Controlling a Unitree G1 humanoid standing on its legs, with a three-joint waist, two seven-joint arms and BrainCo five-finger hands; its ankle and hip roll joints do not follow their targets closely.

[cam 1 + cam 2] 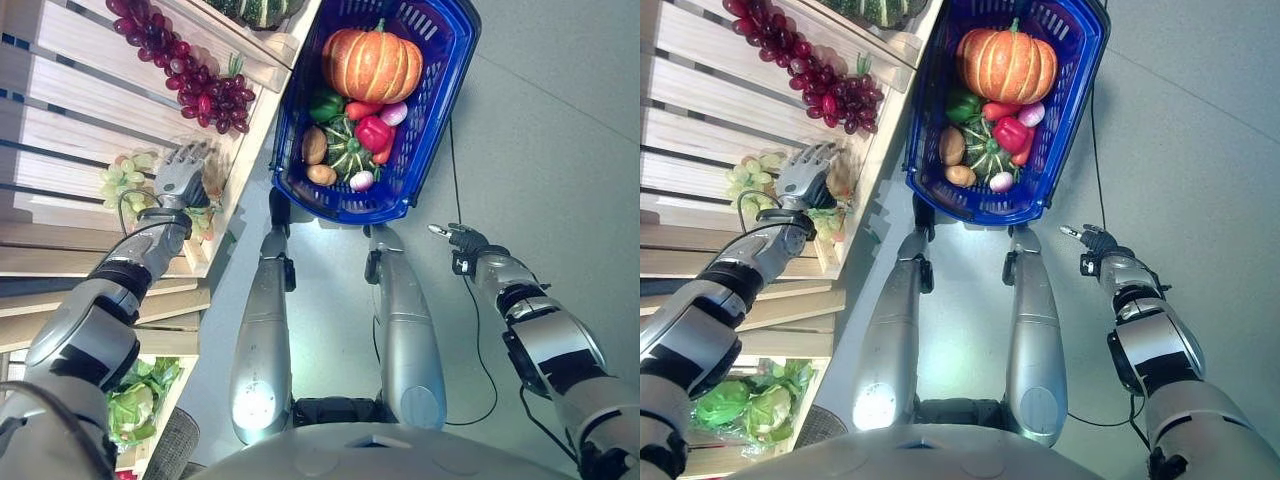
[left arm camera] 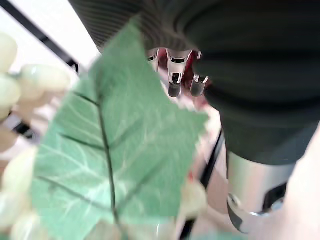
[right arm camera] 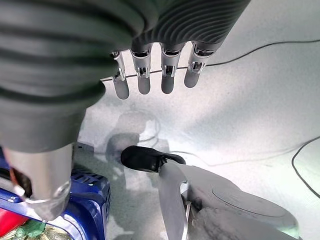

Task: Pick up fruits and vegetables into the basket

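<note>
A blue basket [image 1: 440, 120] sits on the floor ahead of the robot, already well stocked: an orange pumpkin [image 1: 371, 63] at the far end, then a green pepper [image 1: 325, 104], a red pepper [image 1: 373, 132], a striped green squash [image 1: 347, 150], a potato [image 1: 314, 145] and smaller pieces. To the left stand wooden shelves [image 1: 60, 110]. Dark red grapes [image 1: 195, 85] lie on a far shelf and pale green grapes [image 1: 125, 178] nearer, both not yet collected. The left hand [image 1: 183, 178] moves above the green grapes, fingers spread, gripping nothing that can be seen. The right hand [image 3: 152, 80] hangs empty over the floor, fingers straight. Lettuce [image 1: 140, 400] waits on a low shelf.
</note>
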